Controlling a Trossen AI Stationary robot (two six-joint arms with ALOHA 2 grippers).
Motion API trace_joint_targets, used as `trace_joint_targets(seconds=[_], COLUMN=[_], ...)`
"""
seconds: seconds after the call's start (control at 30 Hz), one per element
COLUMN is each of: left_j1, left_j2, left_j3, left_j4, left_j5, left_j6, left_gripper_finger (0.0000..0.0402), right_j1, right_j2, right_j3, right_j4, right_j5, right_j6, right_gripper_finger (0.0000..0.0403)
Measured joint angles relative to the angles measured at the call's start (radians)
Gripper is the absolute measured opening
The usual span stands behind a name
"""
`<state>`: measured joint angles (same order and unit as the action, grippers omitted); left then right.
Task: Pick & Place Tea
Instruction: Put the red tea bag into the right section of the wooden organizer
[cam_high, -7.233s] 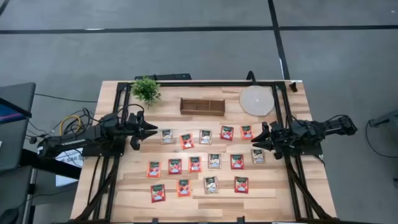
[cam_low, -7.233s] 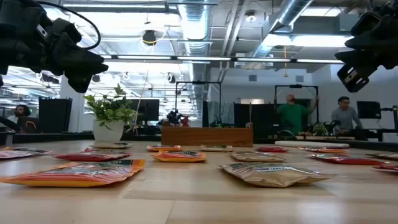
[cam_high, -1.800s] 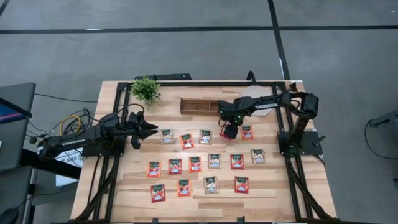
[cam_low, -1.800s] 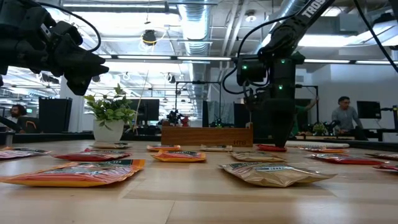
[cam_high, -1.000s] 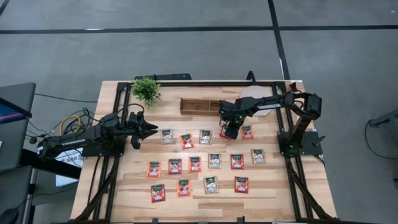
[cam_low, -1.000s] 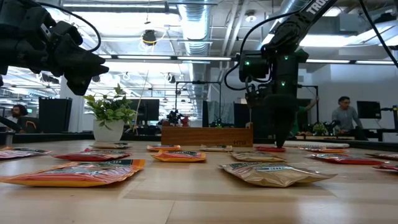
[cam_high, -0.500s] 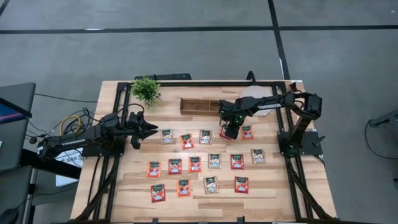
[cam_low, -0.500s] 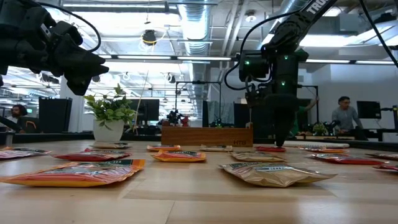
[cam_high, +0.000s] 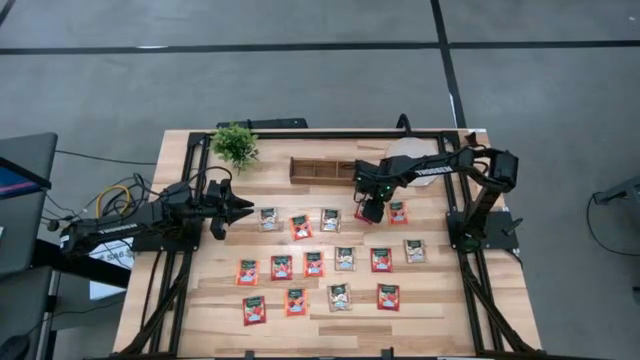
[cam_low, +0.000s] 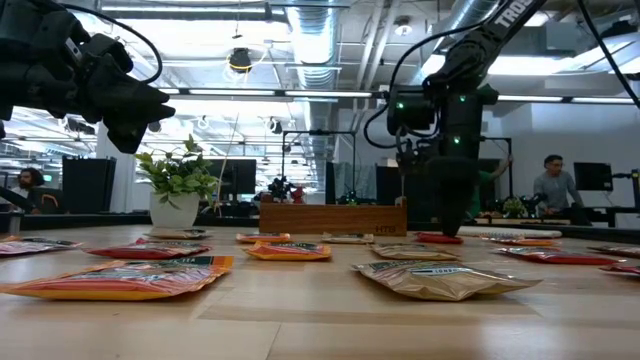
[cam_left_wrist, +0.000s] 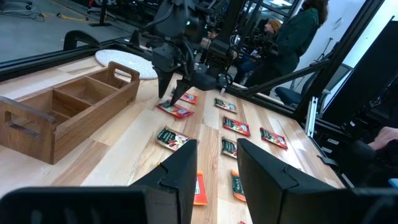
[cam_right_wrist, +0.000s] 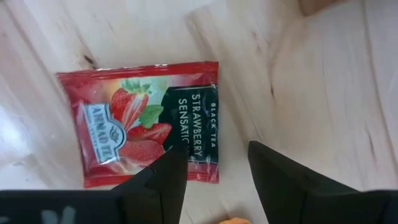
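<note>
Several flat square tea sachets, red-orange and pale grey-white, lie in rows on the wooden table (cam_high: 345, 258). My right gripper (cam_high: 371, 210) is open and points down, low over a red strawberry sachet (cam_right_wrist: 146, 140) in the far row, just in front of the wooden tray (cam_high: 325, 170). In the right wrist view one finger (cam_right_wrist: 168, 177) stands over the sachet's dark-band edge and the other (cam_right_wrist: 280, 180) over bare wood beside it. My left gripper (cam_high: 245, 209) is open and hovers above the table's left side, next to a grey-white sachet (cam_high: 268, 219). My right gripper comes at the red sachet's dark-band edge (cam_right_wrist: 208, 149) from above, pointing down, jaws open. The sachet lies flat on the table. I cannot tell whether a fingertip touches it.
The brown three-compartment tray stands at the far edge, with a round pale disc (cam_high: 412, 160) to its right and a small potted plant (cam_high: 235, 145) to its left. Another red sachet (cam_high: 397, 212) lies just right of the gripper. People stand in the room beyond (cam_low: 552, 190).
My right gripper has moved toward the table's middle and come down low over the red sachet. The sachets have not moved.
</note>
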<state>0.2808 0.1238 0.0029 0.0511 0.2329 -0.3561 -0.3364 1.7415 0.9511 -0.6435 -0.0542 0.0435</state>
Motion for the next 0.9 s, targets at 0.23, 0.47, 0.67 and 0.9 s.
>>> trace_joint_targets(seconds=[0.23, 0.47, 0.67, 0.9], left_j1=[0.000, 0.000, 0.000, 0.000], left_j2=[0.000, 0.000, 0.000, 0.000], left_j3=[0.000, 0.000, 0.000, 0.000], left_j4=[0.000, 0.000, 0.000, 0.000], left_j5=[0.000, 0.000, 0.000, 0.000], left_j6=[0.000, 0.000, 0.000, -0.001], left_gripper_finger=[0.0105, 0.0105, 0.0105, 0.0105], right_j1=[-0.008, -0.009, -0.009, -0.007], right_j2=[-0.005, -0.003, -0.002, -0.001], right_j3=[-0.026, -0.028, -0.028, -0.028], right_j4=[0.015, 0.018, 0.018, 0.012], right_j5=[0.000, 0.006, 0.008, 0.007], right_j6=[0.000, -0.001, -0.001, -0.017], right_gripper_finger=[0.0144, 0.0077, 0.0030, 0.0006])
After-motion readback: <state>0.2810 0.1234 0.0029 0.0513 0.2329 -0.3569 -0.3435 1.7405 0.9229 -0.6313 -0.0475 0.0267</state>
